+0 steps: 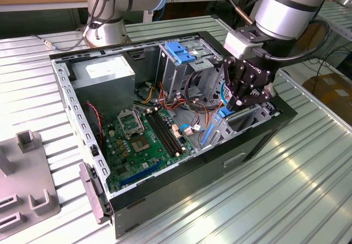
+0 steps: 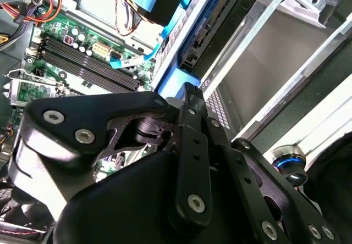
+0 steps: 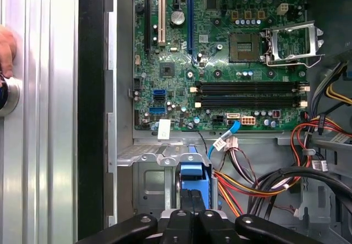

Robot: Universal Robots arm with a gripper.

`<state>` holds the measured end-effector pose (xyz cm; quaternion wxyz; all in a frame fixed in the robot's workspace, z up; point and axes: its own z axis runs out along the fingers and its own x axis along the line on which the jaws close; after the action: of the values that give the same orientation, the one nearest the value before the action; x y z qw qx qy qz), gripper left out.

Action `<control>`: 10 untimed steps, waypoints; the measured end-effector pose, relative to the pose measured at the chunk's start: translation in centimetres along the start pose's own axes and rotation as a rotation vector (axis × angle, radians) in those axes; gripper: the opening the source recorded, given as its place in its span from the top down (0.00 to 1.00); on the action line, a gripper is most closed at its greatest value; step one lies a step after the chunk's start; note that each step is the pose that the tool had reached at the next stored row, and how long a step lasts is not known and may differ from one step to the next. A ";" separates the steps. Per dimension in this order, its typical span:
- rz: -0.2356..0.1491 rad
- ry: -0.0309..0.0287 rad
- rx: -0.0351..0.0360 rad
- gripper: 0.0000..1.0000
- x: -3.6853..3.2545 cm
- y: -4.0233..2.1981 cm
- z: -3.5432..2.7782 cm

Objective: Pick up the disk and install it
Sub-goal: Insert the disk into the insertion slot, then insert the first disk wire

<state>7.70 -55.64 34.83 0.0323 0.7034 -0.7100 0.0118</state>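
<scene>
Your gripper (image 3: pixel 192 195) is down inside the open computer case (image 1: pixel 82 124), at the exterior view's right end, pinched tight on the blue frame of the disk (image 3: pixel 196 172). The disk stands on edge in the metal drive cage (image 3: pixel 147 184), just beside the green circuit board (image 3: pixel 220 68). A person's hand (image 3: pixel 5 49) rests on the ribbed table (image 3: pixel 44 156)
</scene>
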 end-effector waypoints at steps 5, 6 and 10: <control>0.000 0.0000 0.0000 0.89 -0.01 0.00 0.14; 0.000 0.0001 0.0000 0.89 -0.01 0.00 0.15; 0.000 0.0000 0.0000 0.89 -0.01 -0.01 0.20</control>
<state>7.71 -55.64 34.63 0.0324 0.7034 -0.7100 0.0119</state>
